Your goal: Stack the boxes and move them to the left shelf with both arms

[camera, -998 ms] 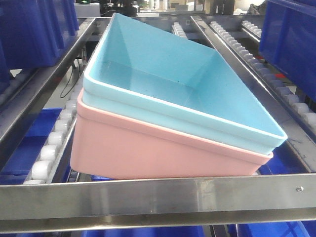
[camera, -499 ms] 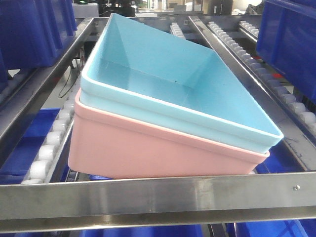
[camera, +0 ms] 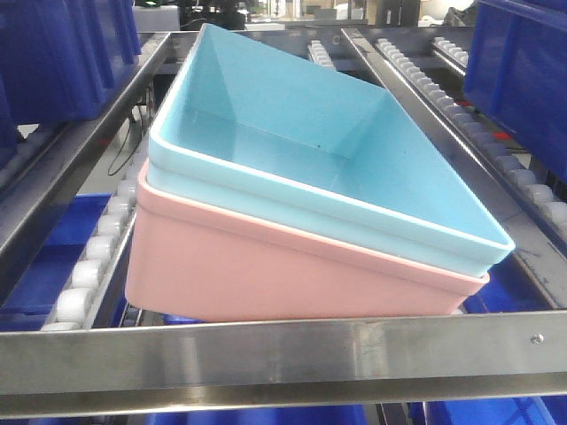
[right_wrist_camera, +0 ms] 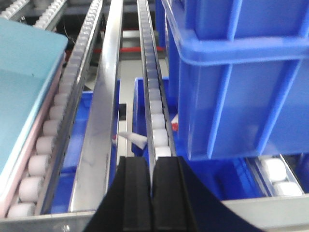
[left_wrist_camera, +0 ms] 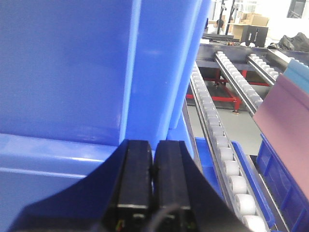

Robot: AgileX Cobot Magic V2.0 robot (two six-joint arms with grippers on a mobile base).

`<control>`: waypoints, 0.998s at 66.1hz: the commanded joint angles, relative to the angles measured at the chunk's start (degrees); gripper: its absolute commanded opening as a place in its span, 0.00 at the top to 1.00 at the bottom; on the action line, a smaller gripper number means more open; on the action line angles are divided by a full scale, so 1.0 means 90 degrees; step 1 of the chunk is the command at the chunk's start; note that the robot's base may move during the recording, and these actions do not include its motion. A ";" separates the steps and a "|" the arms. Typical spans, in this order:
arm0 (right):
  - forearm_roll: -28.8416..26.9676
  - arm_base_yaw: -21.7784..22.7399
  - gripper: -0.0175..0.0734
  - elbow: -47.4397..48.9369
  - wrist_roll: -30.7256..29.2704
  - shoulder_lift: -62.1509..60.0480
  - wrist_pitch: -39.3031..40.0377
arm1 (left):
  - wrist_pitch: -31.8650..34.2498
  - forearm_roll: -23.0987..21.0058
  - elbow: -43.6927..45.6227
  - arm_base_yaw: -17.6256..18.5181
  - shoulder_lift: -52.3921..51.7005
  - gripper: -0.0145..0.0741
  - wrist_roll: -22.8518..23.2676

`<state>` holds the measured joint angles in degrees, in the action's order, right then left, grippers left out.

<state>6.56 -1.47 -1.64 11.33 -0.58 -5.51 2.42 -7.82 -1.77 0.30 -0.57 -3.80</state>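
In the front-facing view the sky blue bin [camera: 310,150] is nested inside the salmon pink bin [camera: 266,274], and the pair sits tilted and skewed on a roller lane of the steel shelf [camera: 283,354]. The near steel crossbar hides the pink bin's bottom edge. White rollers [camera: 93,266] show along the lane's left side; the ones under the bins are covered. Dark blue bins [camera: 62,53] are cut off at both upper corners. Neither claw appears here.

In the left wrist view the left claw [left_wrist_camera: 153,183] fills the bottom centre, its two black jaws pressed together with only a thin seam between them and nothing held. Straight ahead of it, and to its left, a dark blue bin wall [left_wrist_camera: 72,72] fills most of the frame. To the claw's right runs a row of white rollers [left_wrist_camera: 217,140], and beyond them, at the right edge, a slice of the pink bin [left_wrist_camera: 285,125] with a sliver of the blue bin above it, both cut off.

In the right wrist view the right claw [right_wrist_camera: 150,193] is at the bottom centre, jaws closed against each other, empty. To its left, past a steel rail [right_wrist_camera: 104,96] and a roller row, lie the blue bin [right_wrist_camera: 24,67] and the pink rim beneath it, cropped by the frame. To its right stands a dark blue bin [right_wrist_camera: 241,77]. A small white object just ahead of the claw is too blurred to identify
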 commanded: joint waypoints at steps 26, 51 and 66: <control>0.0100 0.0029 0.75 0.0116 -0.0076 -0.0132 0.1030 | 0.0554 -0.0062 -0.0192 -0.0005 -0.0101 0.85 -0.0016; 0.0100 0.0029 0.75 0.0116 -0.0076 -0.0132 0.1030 | 0.0554 -0.0062 -0.0192 -0.0005 -0.0101 0.85 -0.0016; 0.0100 0.0029 0.75 0.0116 -0.0076 -0.0132 0.1030 | 0.0554 -0.0062 -0.0192 -0.0005 -0.0101 0.85 -0.0016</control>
<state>6.84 -1.47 -1.64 11.23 -0.58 -1.76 2.42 -7.82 -1.77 0.30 -0.57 -3.80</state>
